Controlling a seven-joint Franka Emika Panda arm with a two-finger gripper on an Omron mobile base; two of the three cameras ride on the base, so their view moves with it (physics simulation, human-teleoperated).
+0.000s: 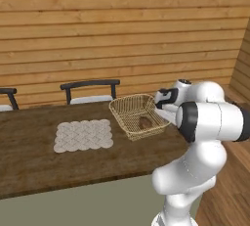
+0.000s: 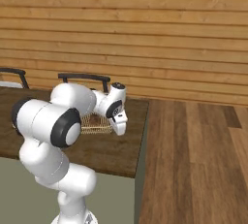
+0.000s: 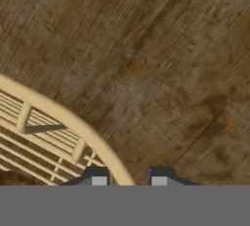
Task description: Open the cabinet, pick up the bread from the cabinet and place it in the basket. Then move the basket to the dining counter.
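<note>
The pale gold wire basket (image 1: 123,117) rests on the dark wooden dining counter (image 1: 29,142), near its right end. The small dark-brown bread (image 1: 144,122) lies inside it. My gripper (image 1: 161,107) is at the basket's right rim. In the hand view the curved rim of the basket (image 3: 68,120) runs down between the fingertips of the gripper (image 3: 129,182), which is open, and a bit of the bread (image 3: 10,178) shows at the lower left. From the right, my arm hides most of the basket (image 2: 94,123). The cabinet is out of view.
A pale woven placemat (image 1: 83,135) lies left of the basket. Two dark chairs (image 1: 90,90) (image 1: 7,98) stand behind the counter, against a wood-plank wall. The counter's right edge (image 2: 143,140) drops to open wooden floor (image 2: 193,160).
</note>
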